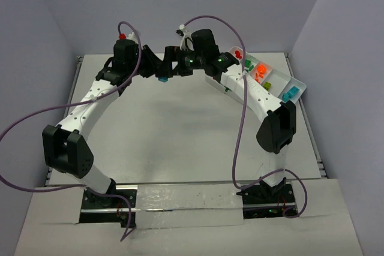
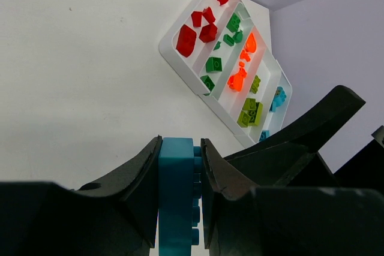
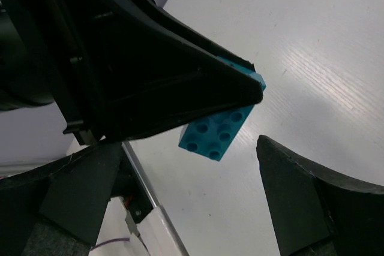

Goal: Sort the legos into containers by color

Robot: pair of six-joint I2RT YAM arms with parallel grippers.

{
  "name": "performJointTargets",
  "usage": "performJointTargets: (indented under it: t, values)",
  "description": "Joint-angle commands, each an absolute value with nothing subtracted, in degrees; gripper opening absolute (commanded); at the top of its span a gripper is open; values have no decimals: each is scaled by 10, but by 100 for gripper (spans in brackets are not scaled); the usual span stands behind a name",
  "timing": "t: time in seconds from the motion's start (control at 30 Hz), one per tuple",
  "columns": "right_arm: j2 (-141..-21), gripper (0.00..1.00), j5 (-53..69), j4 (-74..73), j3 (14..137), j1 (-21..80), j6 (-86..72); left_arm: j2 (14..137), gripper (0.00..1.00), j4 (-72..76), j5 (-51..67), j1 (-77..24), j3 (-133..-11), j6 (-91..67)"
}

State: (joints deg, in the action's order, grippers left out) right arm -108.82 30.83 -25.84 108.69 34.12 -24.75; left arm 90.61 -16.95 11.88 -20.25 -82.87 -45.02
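Note:
My left gripper [image 2: 180, 143] is shut on a cyan lego [image 2: 177, 196], held upright above the table with its studs against the right jaw. From above, this gripper [image 1: 158, 72] hangs near the table's back with the cyan lego [image 1: 162, 79] under it. Just to its right, my right gripper [image 1: 176, 66] faces it. In the right wrist view that gripper [image 3: 192, 208] stands open and empty, the cyan lego [image 3: 217, 136] a little beyond its fingertips. The white tray [image 1: 298, 82] of containers lies at the back right, holding red [image 2: 187, 39], green [image 2: 213, 64], orange [image 2: 237, 80], yellow-green [image 2: 249, 112] and cyan legos [image 2: 278, 98].
The tray [image 2: 165, 46] lies slanted, its compartments side by side by color. The right arm's forearm [image 1: 255, 91] crosses in front of the tray's near edge. Purple cables [image 1: 240, 142] loop over both arms. Walls close in the table at the back and sides.

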Motion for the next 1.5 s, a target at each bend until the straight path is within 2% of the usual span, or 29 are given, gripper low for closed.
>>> performJointTargets:
  t: [0.0,0.13,0.33,1.03,1.17,1.23,1.3,1.33,1.37,1.43,1.47]
  values:
    - [-1109,99,278,-221,1119,352,-282,886,0,-174,106,-203,-866,-470]
    - [-1124,95,244,-220,1135,353,-296,891,0,-175,125,-200,-876,-489]
    - [-1123,82,221,-193,1125,352,-294,897,0,-160,181,-177,-878,-531]
    - [-1082,78,219,-161,1063,352,-290,889,0,-125,230,-153,-848,-555]
    - [-1084,66,206,-145,1060,352,-303,887,0,-122,230,-153,-841,-557]
    - [-1092,54,200,-148,1069,352,-311,887,1,-123,226,-153,-840,-557]
    - [-1097,46,194,-152,1076,352,-313,886,3,-125,222,-153,-841,-555]
    - [-1097,41,191,-153,1075,352,-314,886,7,-127,219,-153,-842,-553]
    - [-1095,32,189,-154,1072,352,-312,885,14,-130,213,-153,-843,-552]
    - [-1089,21,185,-153,1062,351,-310,885,28,-135,205,-153,-844,-548]
    - [-1080,16,186,-150,1050,350,-306,885,43,-137,199,-152,-842,-545]
